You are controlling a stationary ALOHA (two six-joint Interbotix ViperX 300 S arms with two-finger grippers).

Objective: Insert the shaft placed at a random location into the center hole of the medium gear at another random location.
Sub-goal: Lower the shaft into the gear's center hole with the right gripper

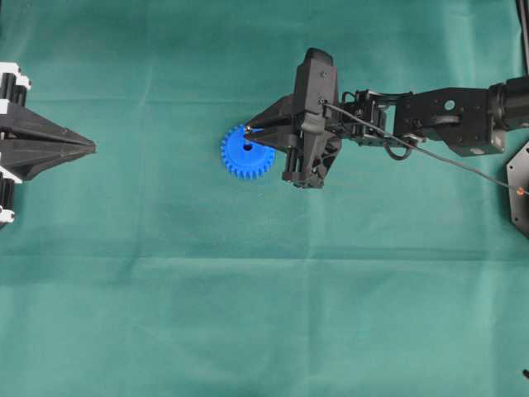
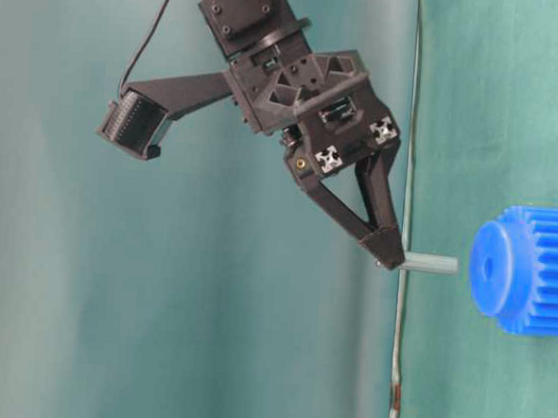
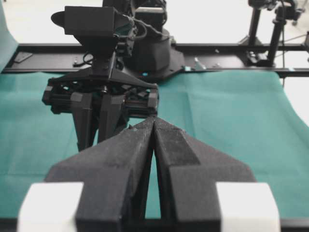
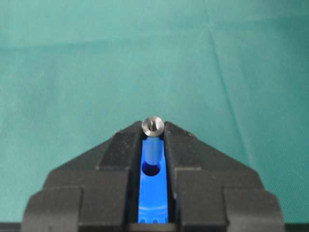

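Observation:
The medium gear [image 1: 240,159], bright blue with a toothed rim, lies flat on the green cloth. Its center hole [image 1: 247,147] shows dark. My right gripper [image 1: 249,130] hovers over the gear's far edge, shut on the shaft [image 2: 429,265], a thin grey pin. In the table-level view the pin's free end points at the center hole [image 2: 487,267] of the medium gear [image 2: 531,272], a short gap away. In the right wrist view the shaft [image 4: 153,126] appears end-on between the fingertips [image 4: 130,137], with the gear [image 4: 154,195] and its hole [image 4: 151,169] beneath. My left gripper [image 1: 89,149] is shut and empty at the left edge.
Green cloth [image 1: 264,314] covers the whole table. My left gripper [image 3: 153,121] points toward the right arm [image 3: 104,96]. A black frame rail [image 3: 231,48] runs along the far table edge. A thin cable [image 1: 446,157] trails from the right wrist.

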